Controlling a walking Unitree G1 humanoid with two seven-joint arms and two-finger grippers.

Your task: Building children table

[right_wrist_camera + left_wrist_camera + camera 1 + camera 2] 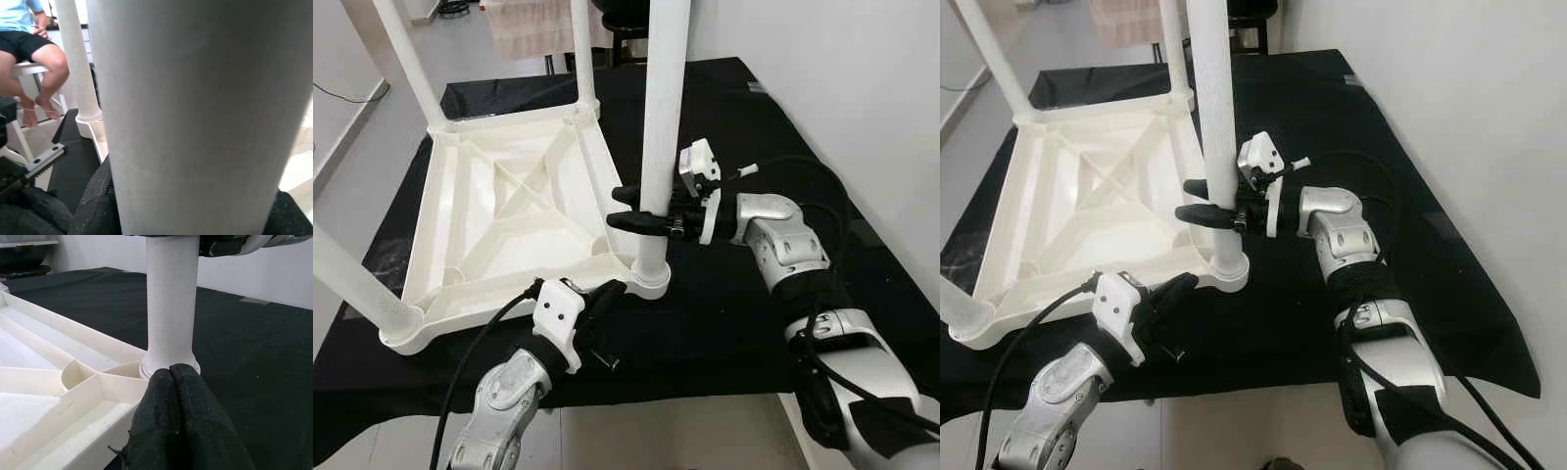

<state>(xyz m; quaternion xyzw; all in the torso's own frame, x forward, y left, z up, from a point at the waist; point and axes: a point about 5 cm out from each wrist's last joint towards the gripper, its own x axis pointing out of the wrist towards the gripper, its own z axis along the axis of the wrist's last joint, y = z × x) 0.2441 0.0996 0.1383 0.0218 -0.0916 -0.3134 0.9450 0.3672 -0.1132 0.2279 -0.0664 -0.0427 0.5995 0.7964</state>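
A white plastic children's table [509, 201] lies upside down on a black cloth. Upright white legs stand in its corners. My right gripper [619, 208] reaches in from the right and is shut around the near-right leg [663, 117], one black finger on each side, a little above its socket [651, 282]. That leg looms close in the right wrist view [195, 98]. My left gripper [612, 292] is low at the same corner, its fingers [171, 377] pressed together with nothing between them, their tips at the base of the socket [168, 364].
Three more legs rise at the far left [406, 54], far right [582, 49] and near left [352, 284]. The black cloth [754, 323] ends close to my body. A white wall [862, 88] stands on the right. A person [29, 44] sits beyond the table.
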